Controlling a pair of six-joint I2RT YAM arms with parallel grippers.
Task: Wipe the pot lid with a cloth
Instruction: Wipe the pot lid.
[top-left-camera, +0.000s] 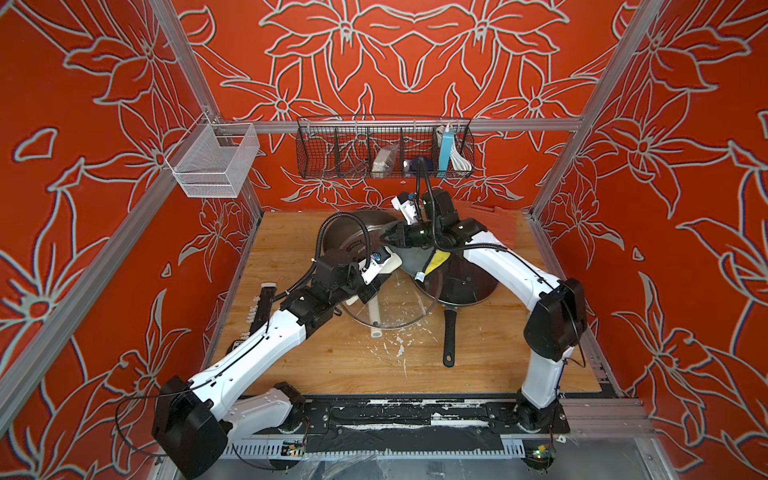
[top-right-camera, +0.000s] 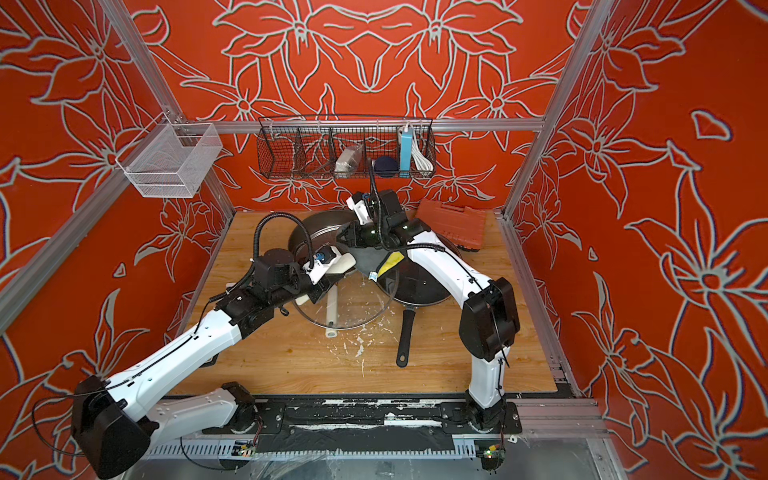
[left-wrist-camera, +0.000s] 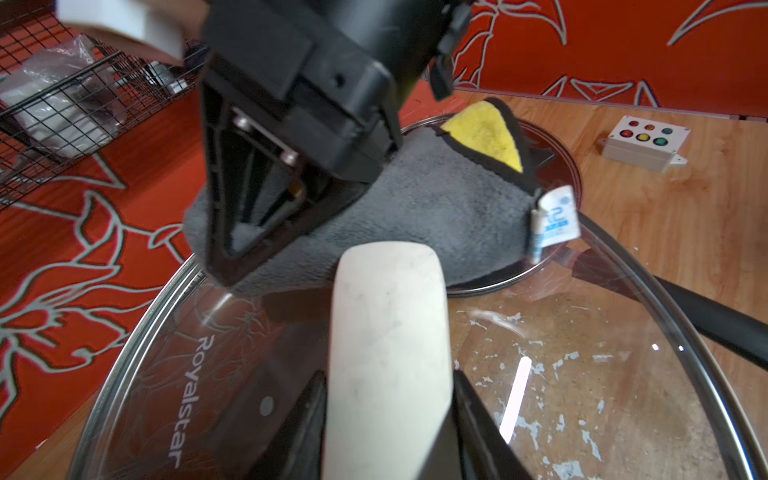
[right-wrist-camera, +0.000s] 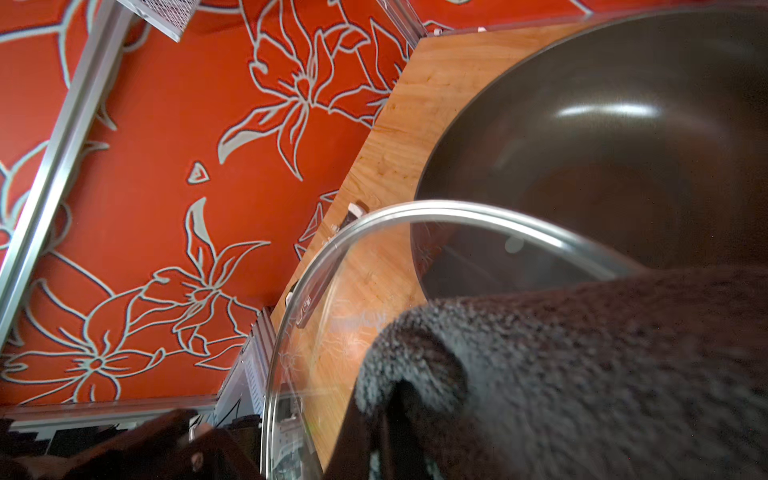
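Table (top-left-camera: 478, 353): wood board filling the lower middle of both top views, flecked with white scraps.
Pot lid (top-left-camera: 401, 309): sits at the centre of the top view, just left of a black frying pan (top-left-camera: 469, 286). The clear glass dome with a metal rim (right-wrist-camera: 457, 208) is probably fairly heavy, stiff, smooth and breakable. It looks tilted, but I cannot tell whether its low edge rests on the table.
Cloth (top-left-camera: 415, 259): dark grey pile, soft and limp, just above the lid's centre in the top view. It drapes over the lid's far edge and onto the pan. One corner is turned to show yellow (left-wrist-camera: 486, 133). It should bunch rather than slide, so a pinch on a fold suits it.
Handle (left-wrist-camera: 386, 353): long cream-white bar across the dome at lower centre of the left wrist view. This is the sound place to hold; the glass and rim offer no sure purchase.
Left gripper (left-wrist-camera: 388, 386): jaws part-spread, clamped on the bar from both sides.
Right gripper (top-left-camera: 388, 239): jaws pressed together, pinching a fold of the cloth, which wraps the fingers (right-wrist-camera: 399, 411).
Tag (left-wrist-camera: 557, 220): small, white, at the cloth's edge.
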